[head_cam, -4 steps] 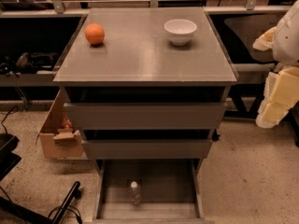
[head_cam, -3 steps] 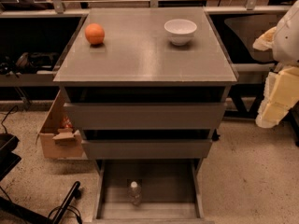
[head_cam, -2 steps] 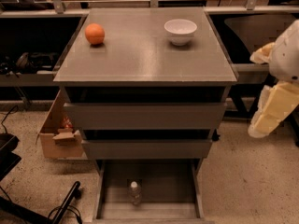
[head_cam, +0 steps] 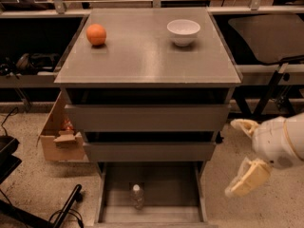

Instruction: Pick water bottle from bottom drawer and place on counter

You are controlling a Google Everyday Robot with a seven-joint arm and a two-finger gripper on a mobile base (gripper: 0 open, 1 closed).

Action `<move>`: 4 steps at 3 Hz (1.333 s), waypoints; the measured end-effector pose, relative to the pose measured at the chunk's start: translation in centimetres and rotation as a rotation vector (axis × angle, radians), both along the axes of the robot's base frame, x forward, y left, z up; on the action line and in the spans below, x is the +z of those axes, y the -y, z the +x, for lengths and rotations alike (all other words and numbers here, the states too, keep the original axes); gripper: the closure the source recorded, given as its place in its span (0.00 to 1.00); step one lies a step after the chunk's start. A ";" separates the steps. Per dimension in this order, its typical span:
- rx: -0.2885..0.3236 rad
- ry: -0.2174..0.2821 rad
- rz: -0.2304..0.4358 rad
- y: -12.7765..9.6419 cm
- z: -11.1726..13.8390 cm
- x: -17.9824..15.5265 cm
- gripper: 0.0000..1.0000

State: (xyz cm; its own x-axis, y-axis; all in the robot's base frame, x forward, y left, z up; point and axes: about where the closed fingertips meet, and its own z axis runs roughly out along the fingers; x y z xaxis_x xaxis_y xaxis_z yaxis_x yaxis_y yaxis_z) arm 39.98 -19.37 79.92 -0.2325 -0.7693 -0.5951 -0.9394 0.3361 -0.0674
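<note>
The water bottle [head_cam: 137,196] stands upright in the open bottom drawer [head_cam: 114,190], near its front middle; it is clear with a white cap. The counter [head_cam: 142,51] is the grey cabinet top above the two upper drawers. My gripper [head_cam: 239,158] is low at the right of the cabinet, about level with the middle and bottom drawers, with its two pale fingers [head_cam: 247,178] spread apart and nothing between them. It is well clear of the bottle, to its right and outside the drawer.
An orange [head_cam: 96,34] and a white bowl [head_cam: 183,31] sit at the back of the counter. A cardboard box [head_cam: 57,137] stands on the floor at the left. A black stand [head_cam: 28,203] lies at lower left. A dark chair [head_cam: 270,37] is at the right.
My arm and gripper have dropped from beside the counter's right edge down to the level of the lower drawers. The bottle and the things on the counter have not moved.
</note>
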 end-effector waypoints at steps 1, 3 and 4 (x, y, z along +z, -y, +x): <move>-0.056 0.081 0.268 -1.9 0.9 -8.5 0.00; -0.048 0.180 0.369 -2.6 2.7 -12.7 0.00; -0.029 0.143 0.369 -5.7 4.0 -19.0 0.00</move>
State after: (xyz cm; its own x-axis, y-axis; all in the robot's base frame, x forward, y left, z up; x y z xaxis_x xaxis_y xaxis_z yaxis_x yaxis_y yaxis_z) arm 44.00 -13.66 60.96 -0.1453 -0.4915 -0.8586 -0.9190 0.3885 -0.0669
